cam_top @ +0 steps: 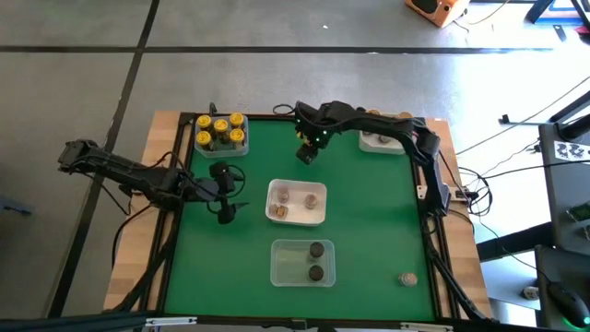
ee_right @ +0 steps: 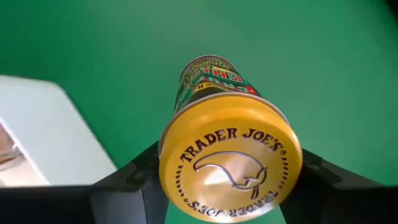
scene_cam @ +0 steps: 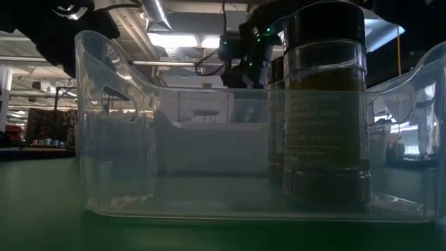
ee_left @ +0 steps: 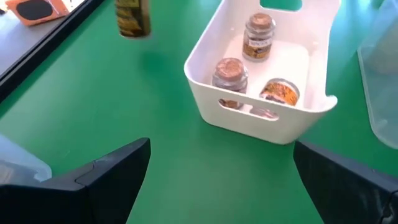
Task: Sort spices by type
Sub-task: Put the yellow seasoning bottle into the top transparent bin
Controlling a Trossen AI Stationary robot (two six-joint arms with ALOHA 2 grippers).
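My right gripper (cam_top: 307,150) hangs over the far middle of the green table, shut on a yellow-lidded spice jar (ee_right: 208,78). The left wrist view shows that jar (ee_left: 132,17) above the mat. My left gripper (cam_top: 224,195) is open and slanting down above the table left of the white bin (cam_top: 272,189), touching nothing. That bin holds three brown-lidded jars (ee_left: 231,73). A clear bin (cam_top: 241,148) at the far left holds several yellow-lidded jars (cam_top: 221,132). The near clear bin (cam_top: 277,263) holds two dark-lidded jars (cam_top: 316,261). One jar (cam_top: 407,278) stands alone near the right corner. My right gripper (ee_right: 229,165) pinches the jar at its yellow lid (ee_right: 186,168), one finger (ee_right: 134,180) on each side. It comes from above, pointing down. The jar hangs upright below the fingers, lifted clear of the mat.
Another white bin (cam_top: 378,143) sits at the far right under the right arm. The table's black frame and wooden edge (cam_top: 171,120) run round the mat. Bare green mat lies between the bins and at the near left. In the low view the near clear bin (scene_cam: 104,139) blocks most of the scene.
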